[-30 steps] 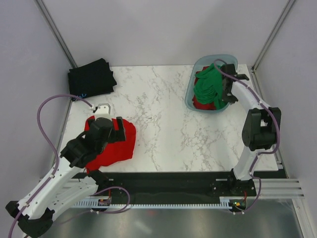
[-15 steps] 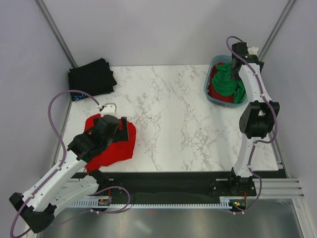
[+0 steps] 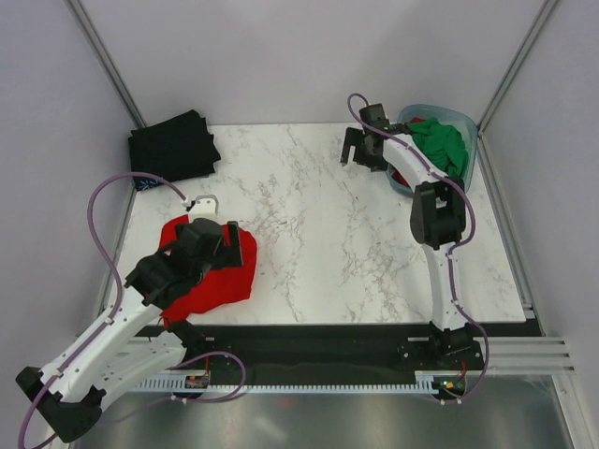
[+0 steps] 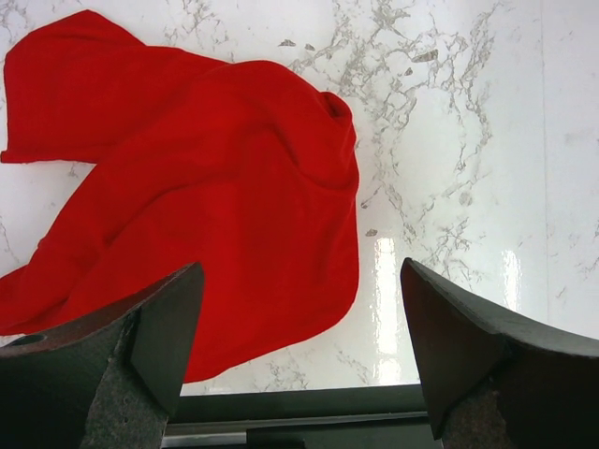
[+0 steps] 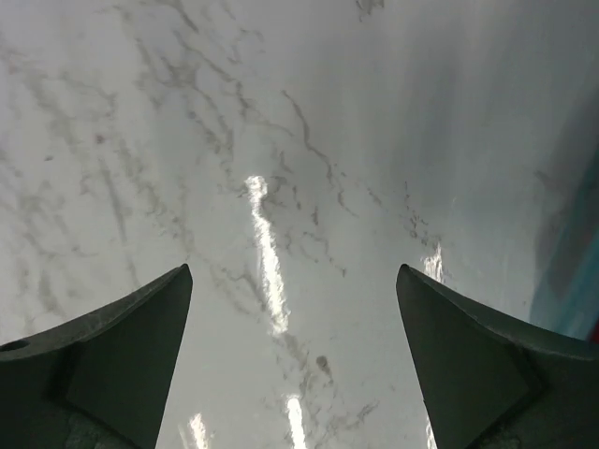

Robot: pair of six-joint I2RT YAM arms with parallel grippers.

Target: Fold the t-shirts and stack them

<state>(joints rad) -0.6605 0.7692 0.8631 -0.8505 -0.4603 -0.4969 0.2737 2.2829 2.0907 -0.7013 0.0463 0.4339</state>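
Note:
A bright red t-shirt [image 3: 225,276] lies crumpled near the table's front left; the left wrist view shows the red t-shirt [image 4: 206,187] spread out. My left gripper [image 3: 208,245] hovers over it, jaws open [image 4: 299,271] and empty. A black t-shirt [image 3: 173,145] lies folded at the back left corner. A green t-shirt [image 3: 438,140] is bunched in the blue-grey tub [image 3: 471,120]. My right gripper [image 3: 360,150] hangs left of the tub over bare marble, open [image 5: 292,271] and holding nothing.
The tub stands in the back right corner against the frame post; its edge [image 5: 573,253] shows at the right of the right wrist view. A black rail [image 3: 328,332] runs along the table's front edge. Grey walls close in three sides.
The right gripper opened, left the tub and swung left over the table. The tub with the green t-shirt slid to the back right corner. The left arm barely moved.

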